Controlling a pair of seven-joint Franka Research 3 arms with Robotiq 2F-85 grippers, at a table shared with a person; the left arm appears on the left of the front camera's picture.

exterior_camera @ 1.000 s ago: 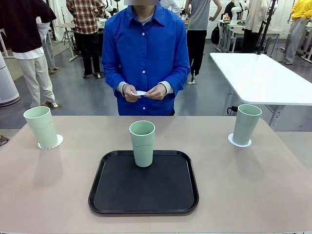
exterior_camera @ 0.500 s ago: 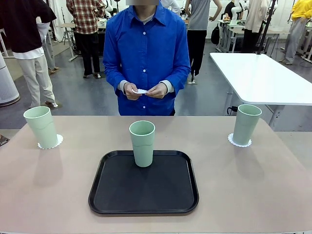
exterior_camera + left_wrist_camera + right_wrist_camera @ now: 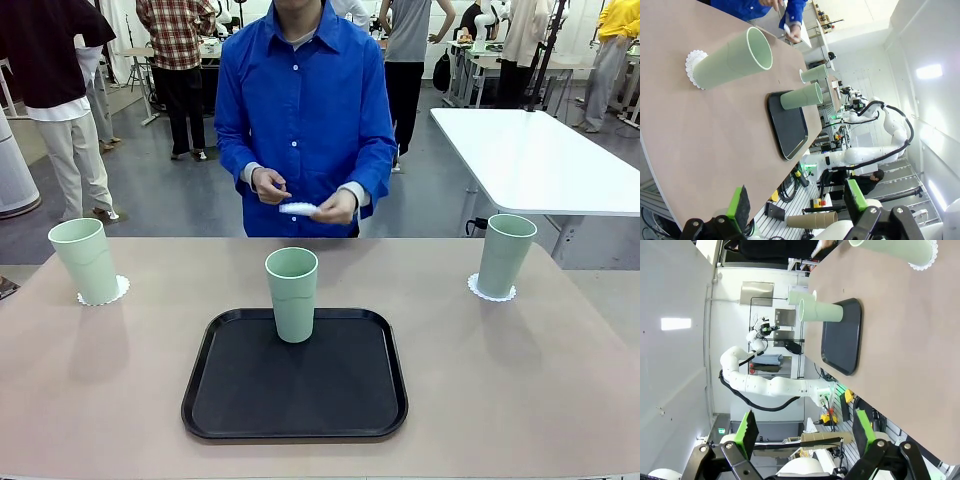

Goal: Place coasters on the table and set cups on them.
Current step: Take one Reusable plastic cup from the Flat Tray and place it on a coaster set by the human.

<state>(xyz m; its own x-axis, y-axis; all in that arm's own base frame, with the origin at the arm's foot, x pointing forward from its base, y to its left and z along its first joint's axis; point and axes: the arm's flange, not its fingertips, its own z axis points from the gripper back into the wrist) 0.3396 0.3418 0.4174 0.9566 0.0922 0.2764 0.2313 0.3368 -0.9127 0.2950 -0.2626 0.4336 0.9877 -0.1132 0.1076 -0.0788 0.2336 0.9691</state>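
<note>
On the beige-pink table (image 3: 560, 380) a mint-green cup (image 3: 83, 260) stands on a lacy white coaster (image 3: 120, 288) at the far left. Another cup (image 3: 505, 255) stands on a coaster (image 3: 478, 291) at the far right. A third cup (image 3: 292, 293) stands upright at the back of the black tray (image 3: 295, 400). Behind the table, the person's hand (image 3: 338, 207) holds a third coaster (image 3: 298, 208) above the far edge. My left gripper (image 3: 797, 202) is open and empty, back from the left cup (image 3: 735, 60). My right gripper (image 3: 805, 427) is open and empty, back from the right cup (image 3: 895, 250).
A white table (image 3: 530, 160) stands behind on the right. Other people stand farther back in the room. Bare tabletop lies between the tray and each outer cup. In the right wrist view my left arm (image 3: 770, 385) shows across the table.
The person's hands have parted. One hand has brought the coaster lower and forward, towards the table's far edge. Cups and grippers have not moved.
</note>
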